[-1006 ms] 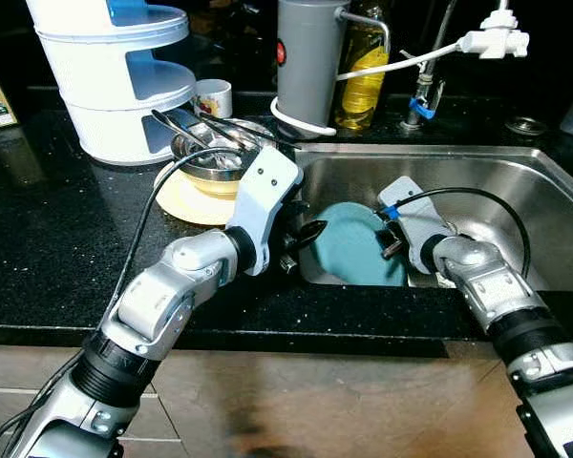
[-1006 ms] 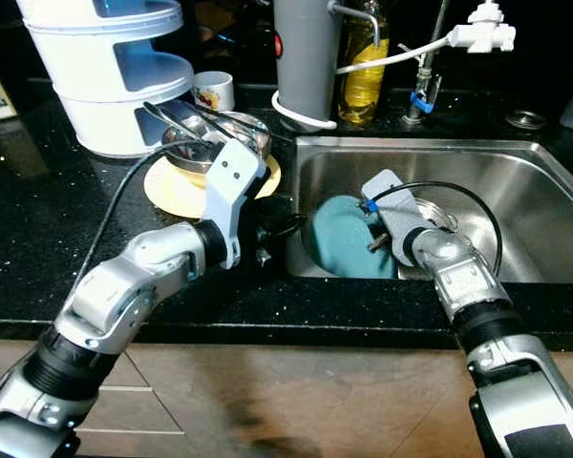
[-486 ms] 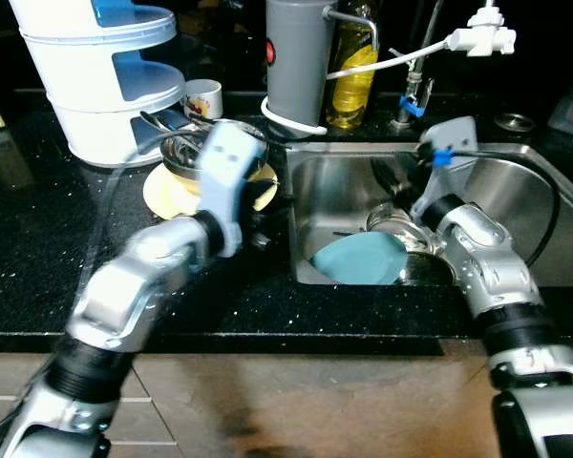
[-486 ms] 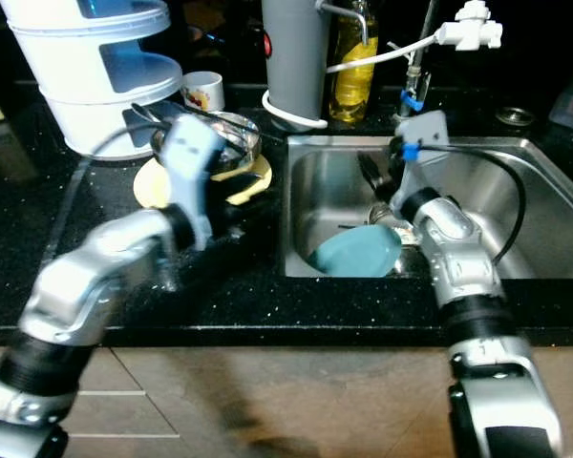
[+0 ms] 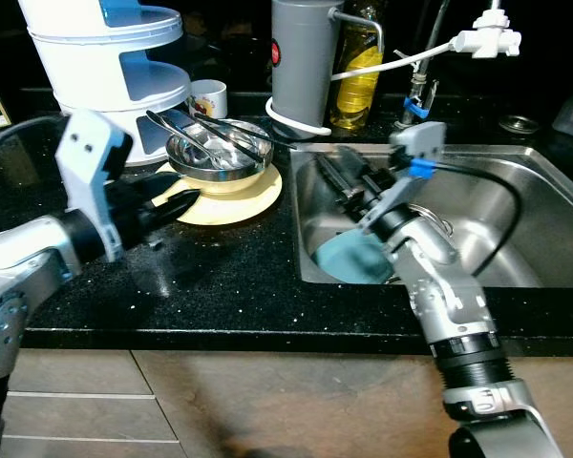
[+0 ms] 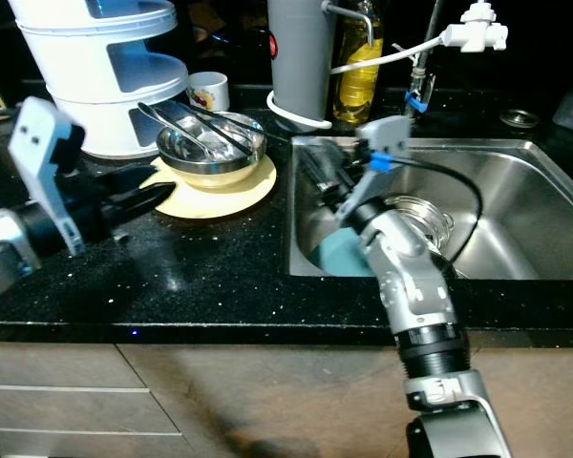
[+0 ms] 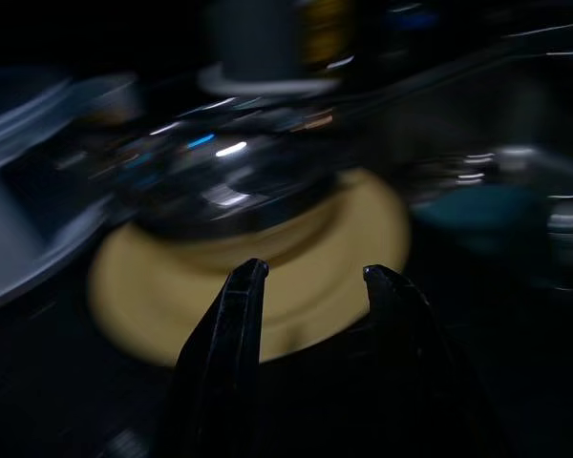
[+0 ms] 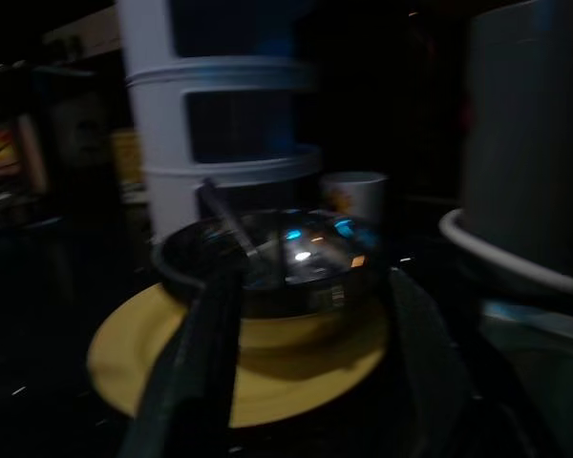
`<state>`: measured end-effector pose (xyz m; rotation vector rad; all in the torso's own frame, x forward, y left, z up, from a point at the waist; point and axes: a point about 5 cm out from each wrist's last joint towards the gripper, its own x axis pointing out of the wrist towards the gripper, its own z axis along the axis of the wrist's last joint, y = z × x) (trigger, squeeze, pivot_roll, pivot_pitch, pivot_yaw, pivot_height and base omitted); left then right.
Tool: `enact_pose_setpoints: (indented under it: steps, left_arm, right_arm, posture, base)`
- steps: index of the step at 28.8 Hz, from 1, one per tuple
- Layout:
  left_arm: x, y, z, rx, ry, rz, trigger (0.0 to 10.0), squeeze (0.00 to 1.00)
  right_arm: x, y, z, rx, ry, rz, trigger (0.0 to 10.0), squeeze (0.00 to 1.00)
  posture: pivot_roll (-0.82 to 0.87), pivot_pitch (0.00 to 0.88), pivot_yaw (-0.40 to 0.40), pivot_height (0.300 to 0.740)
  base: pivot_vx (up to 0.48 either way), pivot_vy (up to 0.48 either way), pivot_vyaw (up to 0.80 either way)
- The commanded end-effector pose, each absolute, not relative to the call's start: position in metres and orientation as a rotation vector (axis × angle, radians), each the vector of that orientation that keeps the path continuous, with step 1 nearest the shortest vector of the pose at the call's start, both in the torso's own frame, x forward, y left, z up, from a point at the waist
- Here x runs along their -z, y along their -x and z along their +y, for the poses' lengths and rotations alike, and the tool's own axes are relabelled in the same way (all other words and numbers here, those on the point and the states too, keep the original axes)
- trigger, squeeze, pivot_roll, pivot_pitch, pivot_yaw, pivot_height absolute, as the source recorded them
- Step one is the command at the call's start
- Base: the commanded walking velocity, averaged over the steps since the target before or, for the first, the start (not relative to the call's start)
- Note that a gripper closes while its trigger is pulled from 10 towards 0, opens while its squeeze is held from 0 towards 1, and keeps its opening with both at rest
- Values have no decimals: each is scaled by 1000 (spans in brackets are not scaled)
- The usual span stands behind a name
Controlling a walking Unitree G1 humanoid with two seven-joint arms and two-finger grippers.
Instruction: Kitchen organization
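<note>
Black stone counter (image 5: 220,277) beside sink (image 5: 516,205) | yellow plate (image 5: 231,194) carrying steel bowl (image 5: 220,157), teal plate (image 5: 353,260) in sink: both unsorted | left gripper (image 7: 310,277) and right gripper (image 8: 306,286) spread apart, empty, aimed at yellow plate.

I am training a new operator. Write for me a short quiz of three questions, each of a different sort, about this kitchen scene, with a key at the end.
1. True or false: the steel bowl stands on the yellow plate.
2. Multiple choice: where does the teal plate lie? A) on the counter; B) in the sink; C) on the white tiered container.
3. Fill in: the left pincer is ____, pointing at the yellow plate's rim.

Key
1. True.
2. B.
3. Open. The right pincer is open too, held over the sink's left edge and aimed at the same plate.
</note>
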<state>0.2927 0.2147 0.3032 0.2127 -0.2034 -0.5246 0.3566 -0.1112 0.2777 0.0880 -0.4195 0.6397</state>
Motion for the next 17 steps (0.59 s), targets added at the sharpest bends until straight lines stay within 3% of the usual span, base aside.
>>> enact_pose_setpoints:
  steps: [1,8,9,17]
  left_arm:
    - [-296,-295,227,429,-238,-166,10000,0]
    - [-271,-299,250,186,-237,-125,10000,0]
    - [-269,-299,251,158,-240,-129,10000,0]
    - [-270,-302,236,190,-220,-186,10000,0]
  right_arm:
    - [-280,-355,-107,-658,-77,-423,10000,1000]
    - [-275,-368,-76,-698,-16,-359,10000,1000]
    - [-275,-371,-72,-698,-11,-350,10000,0]
    - [-277,-382,-46,-735,-45,-296,10000,0]
  posture:
    - [6,169,-37,740]
    - [8,181,-39,740]
    - [11,185,-41,740]
    - [18,195,-44,740]
  base:
    - [0,0,0]
    - [0,0,0]
    - [0,0,0]
    - [0,0,0]
